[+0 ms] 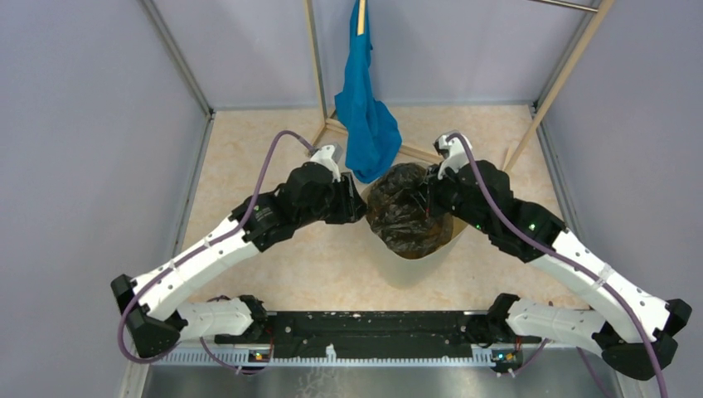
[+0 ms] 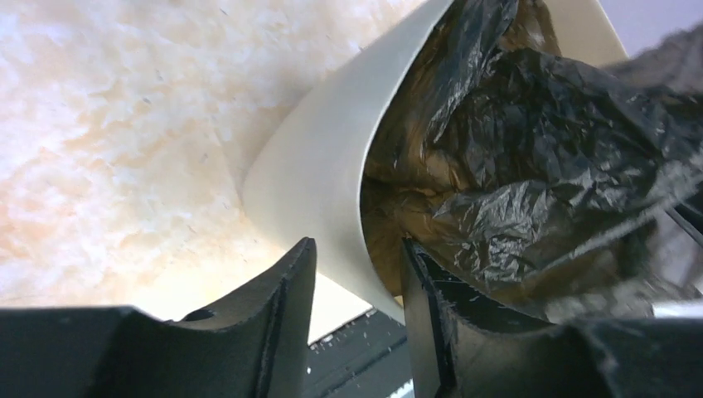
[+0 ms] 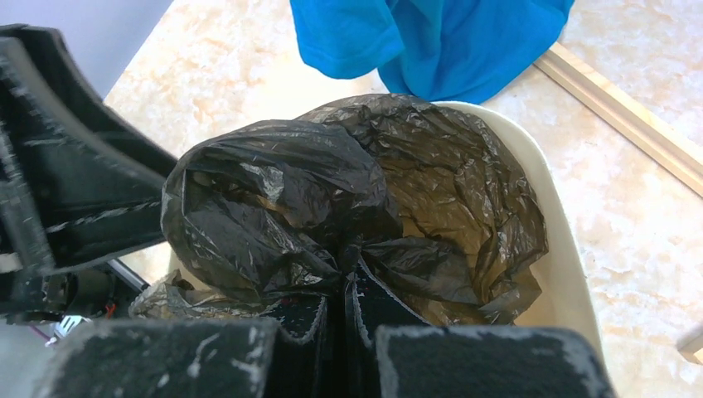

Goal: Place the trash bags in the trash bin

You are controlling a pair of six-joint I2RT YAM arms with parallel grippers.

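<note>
Quick read on this one: trash bag (image 1: 410, 211) wadded into a loose ball in the mouth of the trash bin (image 1: 414, 267), lower part down inside, top bulging up over the rim. Bin upright on the desk (image 1: 249, 166), roughly midway between the two arms, with a blue cloth (image 1: 365, 124) hanging off the wooden rack (image 1: 564, 75) just behind it. Right gripper (image 3: 344, 290) closed down to a sliver, a gathered fold of the film pinched between its fingers, just right of the middle of the wad. Left gripper (image 2: 356, 249) partly open and straddling the bin's left rim, one finger outside the wall, the other inside against the film. Hard to say whether actually squeezing the wall or just bracketing it. Key bit for the next move, judging from here: bulk of the bag lying ahead of and below the right gripper, over toward the left arm. No real long axis to speak of, just a crumpled lump. So right arm clearly the one to work with, being the one on the plastic. Probably calls for pushing down and inward into the bin's cavity, then letting go. Main worry: springy thin film puffing back out, or the light bin tipping without the left side bracing it.
</note>
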